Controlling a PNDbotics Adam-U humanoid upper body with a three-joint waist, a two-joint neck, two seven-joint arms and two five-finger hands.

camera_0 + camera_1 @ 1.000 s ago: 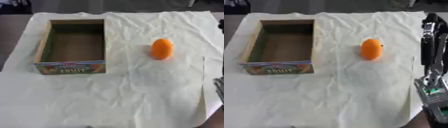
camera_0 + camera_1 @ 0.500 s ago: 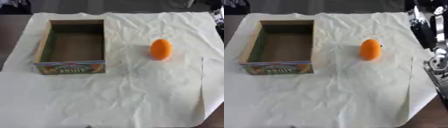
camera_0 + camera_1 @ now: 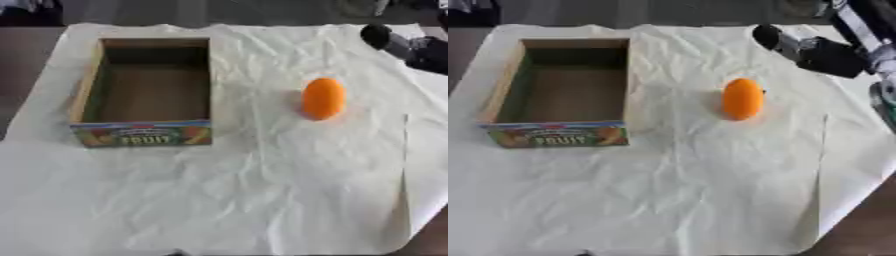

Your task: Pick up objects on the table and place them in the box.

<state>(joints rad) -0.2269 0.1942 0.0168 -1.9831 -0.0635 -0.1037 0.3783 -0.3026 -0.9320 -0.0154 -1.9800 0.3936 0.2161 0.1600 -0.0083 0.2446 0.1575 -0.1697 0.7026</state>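
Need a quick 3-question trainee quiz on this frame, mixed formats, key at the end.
1. True or false: the orange object lies inside the box.
2. Which robot hand shows, at the upper right? A) left B) right
3. Fill in: the word readable on the box's front label is ____.

Key: 1 false, it lies on the white paper to the box's right; 2 B; 3 FRUIT.

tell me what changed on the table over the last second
The right hand has come in from the right edge and risen to the upper right, now reaching out above and to the right of the orange object, not touching it. The orange object, the box and the white paper stayed put.
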